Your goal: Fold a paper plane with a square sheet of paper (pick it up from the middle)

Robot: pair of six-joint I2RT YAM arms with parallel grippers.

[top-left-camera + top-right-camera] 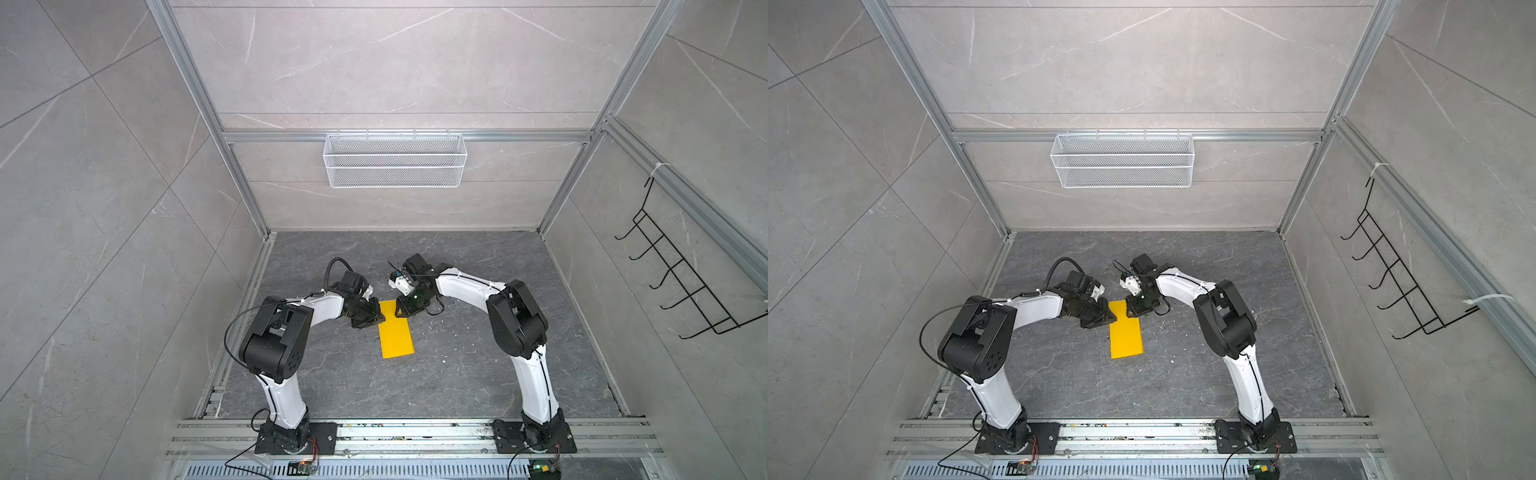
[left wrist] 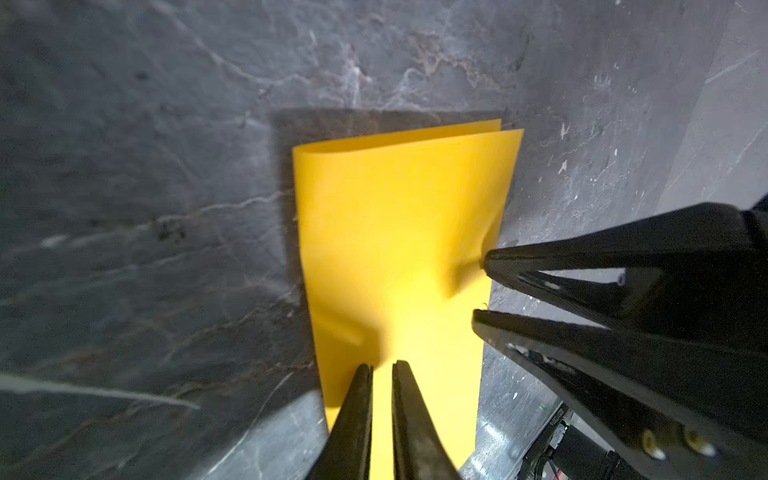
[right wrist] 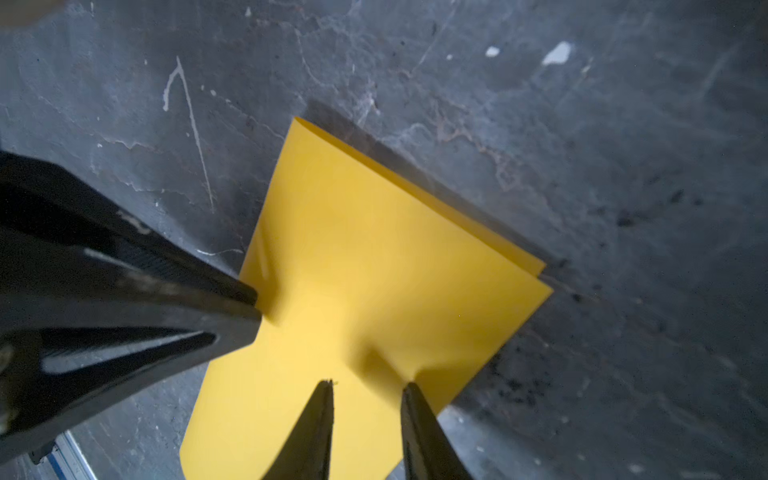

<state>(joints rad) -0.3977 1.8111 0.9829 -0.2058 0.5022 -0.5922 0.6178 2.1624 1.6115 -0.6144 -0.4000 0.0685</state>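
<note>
Paper (image 1: 397,332) lies in the middle of the table (image 1: 457,374) in both top views. It is doubled into a long yellow strip, with one short end toward the arm bases and the other between the grippers. The left gripper (image 1: 379,319) meets its left long edge near the far end, and the right gripper (image 1: 400,311) meets the right edge just opposite. From up here I cannot read either set of jaws.

Left wrist view: the left gripper (image 2: 382,365) has its jaws nearly together, with a thin slit showing yellow. They look poised over flat paper (image 2: 395,228) with nothing pinched between them, and a streak of light runs between their shadows. The right gripper (image 2: 480,289) comes in from the side with its jaws parted, one tip denting the edge. One long side is a soft, rounded fold, not a pressed crease. A broad shadow past the end suggests that end floats off the table.

Right wrist view: the right gripper (image 3: 370,383) has its jaws apart and its tips on the paper (image 3: 374,270), with nothing pinched between them. One tip raises a pucker. The left gripper (image 3: 255,309) is closed at the opposite edge. The two layers sit slightly out of line at the short end.

Handling, my read: the paper is featherlight and limp, probably slick on the stone, and it marks at every dent. The layers will likely slide apart unless I pinch both together. I would take it at the long edges, opposite each other, with a light squeeze and no dragging.
</note>
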